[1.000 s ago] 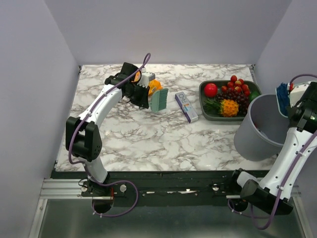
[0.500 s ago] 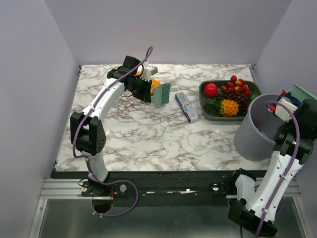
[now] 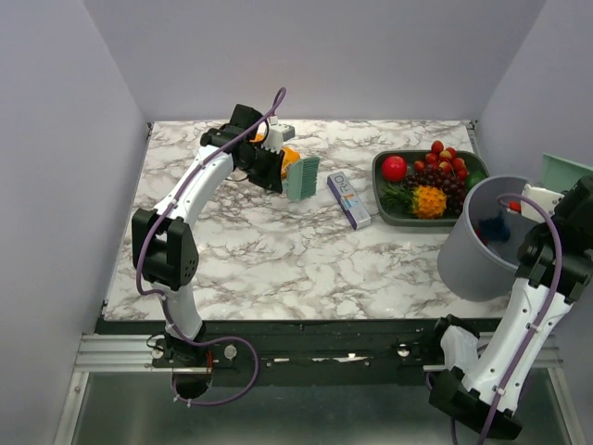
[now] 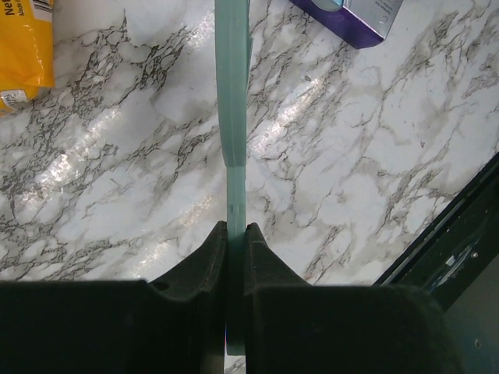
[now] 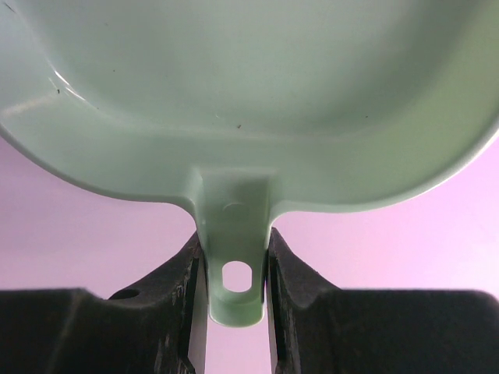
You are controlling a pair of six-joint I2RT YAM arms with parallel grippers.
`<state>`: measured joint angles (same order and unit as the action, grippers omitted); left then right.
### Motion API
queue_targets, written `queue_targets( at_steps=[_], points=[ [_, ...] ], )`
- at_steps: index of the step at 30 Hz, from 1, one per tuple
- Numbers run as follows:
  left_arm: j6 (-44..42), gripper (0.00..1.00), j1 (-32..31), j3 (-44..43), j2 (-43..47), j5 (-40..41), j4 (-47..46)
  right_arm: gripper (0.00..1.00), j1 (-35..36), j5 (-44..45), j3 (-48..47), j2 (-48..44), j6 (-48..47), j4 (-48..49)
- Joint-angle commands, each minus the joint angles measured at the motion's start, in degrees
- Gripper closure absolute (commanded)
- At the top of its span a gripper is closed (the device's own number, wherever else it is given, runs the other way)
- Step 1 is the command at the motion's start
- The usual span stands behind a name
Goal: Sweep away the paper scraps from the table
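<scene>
My right gripper (image 3: 559, 197) is shut on the handle (image 5: 232, 273) of a mint green dustpan (image 3: 566, 171), held tipped over a grey bin (image 3: 468, 255) at the table's right edge. A dark blue paper scrap (image 3: 496, 230) and a red bit (image 3: 515, 206) show inside the bin. In the right wrist view the dustpan (image 5: 249, 93) looks empty. My left gripper (image 3: 273, 171) is shut on a teal brush (image 3: 301, 178) at the back of the marble table (image 3: 278, 260). Its handle (image 4: 232, 117) runs between the jaws. No scraps show on the table.
An orange snack bag (image 3: 289, 159) lies behind the brush and shows in the left wrist view (image 4: 23, 47). A purple box (image 3: 349, 200) lies mid-table. A dark tray (image 3: 382, 206) of fruit stands at the back right, beside the bin.
My right arm swung the dustpan from over the bin's rim to tip it further right. The blue and red scraps left the pan and now lie in the bin. My left arm shifted slightly.
</scene>
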<state>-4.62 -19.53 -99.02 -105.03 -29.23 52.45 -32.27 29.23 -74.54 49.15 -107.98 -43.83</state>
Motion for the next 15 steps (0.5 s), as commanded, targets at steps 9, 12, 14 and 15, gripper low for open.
queue_targets(
  at_steps=[9,12,14,15],
  points=[
    [-0.65,1.0,-0.07,-3.55,-0.96,-2.32,0.29,0.99,-0.25,-0.05,-5.17,4.73,4.88,-4.32],
    [-1.09,1.0,0.02,-4.24,-1.49,-2.49,0.9,0.99,-0.25,-1.54,-5.35,5.34,8.66,-3.02],
    [-1.79,1.0,0.02,-5.74,-2.28,-2.41,2.13,0.99,-0.25,-2.77,-5.96,5.52,11.9,-2.14],
    [-1.88,1.0,0.02,-6.09,-2.37,-2.41,2.4,0.99,-0.25,-4.95,-7.88,5.78,13.49,-2.31]
  ],
)
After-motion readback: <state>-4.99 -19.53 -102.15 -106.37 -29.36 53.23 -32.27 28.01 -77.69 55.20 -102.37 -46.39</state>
